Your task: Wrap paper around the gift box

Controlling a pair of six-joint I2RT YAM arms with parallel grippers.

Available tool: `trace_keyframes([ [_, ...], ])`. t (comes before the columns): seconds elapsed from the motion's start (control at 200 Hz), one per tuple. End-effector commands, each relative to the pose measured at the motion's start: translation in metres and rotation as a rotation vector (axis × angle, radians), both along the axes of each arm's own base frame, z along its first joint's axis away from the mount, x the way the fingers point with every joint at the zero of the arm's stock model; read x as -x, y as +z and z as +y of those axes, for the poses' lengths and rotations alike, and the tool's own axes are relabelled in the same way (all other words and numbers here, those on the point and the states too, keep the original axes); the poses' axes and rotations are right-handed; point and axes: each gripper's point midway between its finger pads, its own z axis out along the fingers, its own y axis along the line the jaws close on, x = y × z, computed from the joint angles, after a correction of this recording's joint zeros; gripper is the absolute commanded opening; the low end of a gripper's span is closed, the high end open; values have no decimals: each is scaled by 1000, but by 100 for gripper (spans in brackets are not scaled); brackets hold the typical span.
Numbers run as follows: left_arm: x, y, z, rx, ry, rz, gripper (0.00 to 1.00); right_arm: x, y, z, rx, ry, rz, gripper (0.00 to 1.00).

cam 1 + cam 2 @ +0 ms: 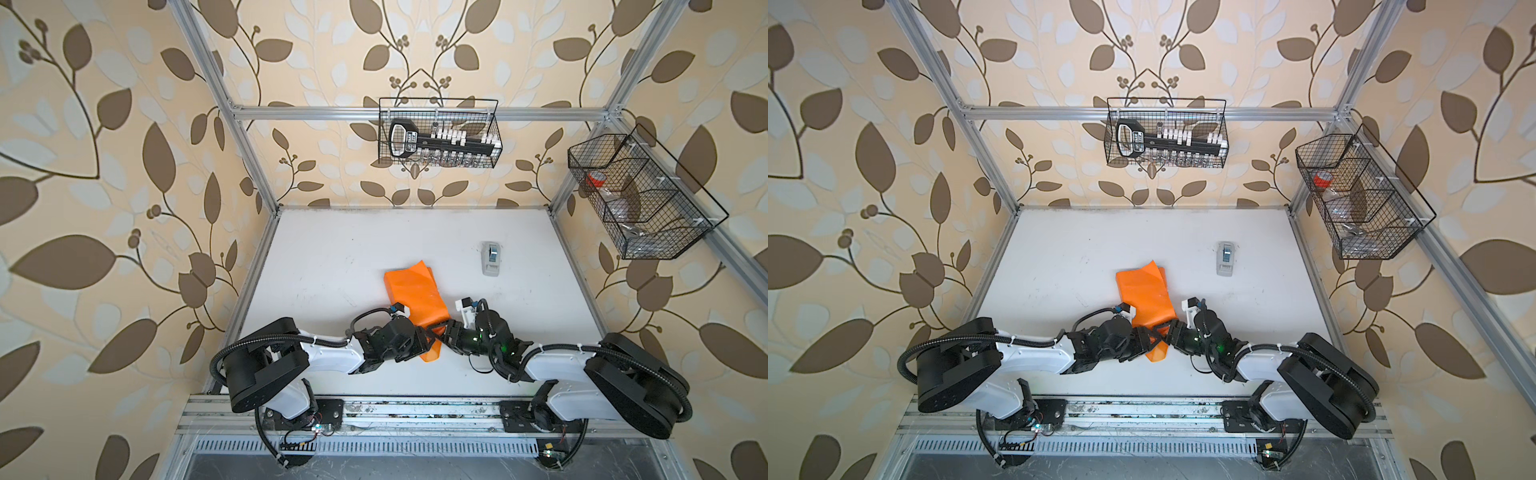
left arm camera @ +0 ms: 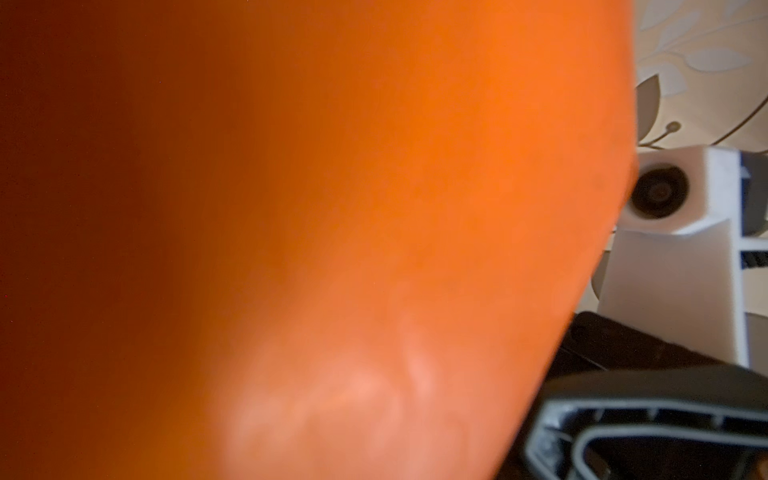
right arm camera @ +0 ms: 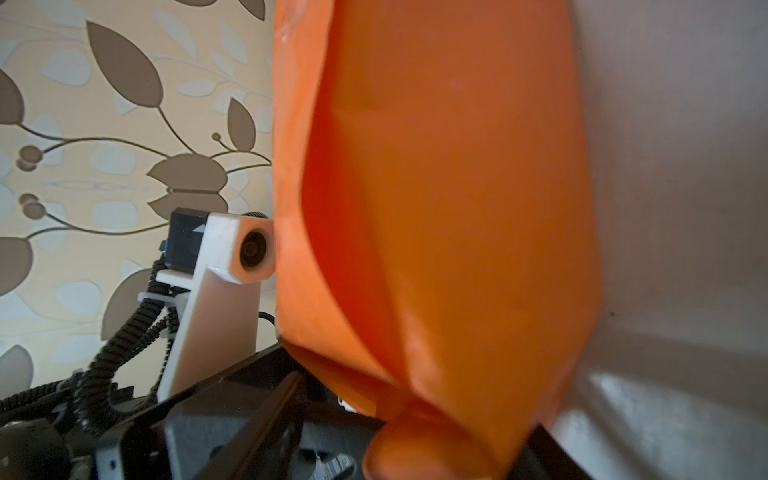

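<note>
The orange paper (image 1: 415, 295) (image 1: 1146, 295) lies as a long folded bundle on the white table (image 1: 332, 257), running from the middle toward the near edge. The gift box is hidden; no black box shows anywhere. Both grippers meet at the bundle's near end. My left gripper (image 1: 432, 338) (image 1: 1156, 334) comes in from the left and is half open at the paper, which fills the left wrist view (image 2: 332, 208). My right gripper (image 1: 444, 332) (image 1: 1169, 332) faces it from the right, its jaws apart, with a paper fold (image 3: 457, 208) between them and a gap beside one finger (image 3: 274, 415).
A small grey tape dispenser (image 1: 491, 257) (image 1: 1226, 257) stands on the table, farther back and to the right of the paper. A wire basket (image 1: 440, 133) hangs on the back rail and another (image 1: 640, 195) on the right rail. Aluminium posts frame the table.
</note>
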Motion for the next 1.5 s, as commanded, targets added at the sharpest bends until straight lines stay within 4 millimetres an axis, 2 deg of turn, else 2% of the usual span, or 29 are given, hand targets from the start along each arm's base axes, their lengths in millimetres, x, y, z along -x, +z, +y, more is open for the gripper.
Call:
trace_keyframes([
  [0.0,-4,9,-10,57,9,-7,51,6,8,8,-77,11,13,67],
  [0.2,-6,24,-21,98,-18,-41,50,4,13,5,-73,-14,0,70],
  [0.34,-3,24,-17,85,-28,-57,55,1,15,4,-65,-24,-4,74],
  [0.595,2,21,-6,76,-27,-83,60,1,10,5,-61,-26,15,74],
  [0.61,2,21,-6,75,-32,-84,60,1,10,5,-61,-27,14,74],
  [0.635,2,33,-7,100,-36,-105,61,1,9,5,-59,-26,17,74],
  [0.94,6,47,-26,113,-118,-140,61,-1,12,7,-63,-25,13,74],
  [0.965,7,37,-28,93,-126,-124,60,0,12,7,-63,-24,14,74],
  [1.109,2,28,-31,74,-90,-82,58,1,12,6,-65,-26,14,74],
  [1.209,-2,18,-25,50,-34,-42,54,2,13,3,-70,-36,11,73],
  [1.499,-8,14,-19,37,56,7,49,5,23,-8,-47,-59,-19,70],
])
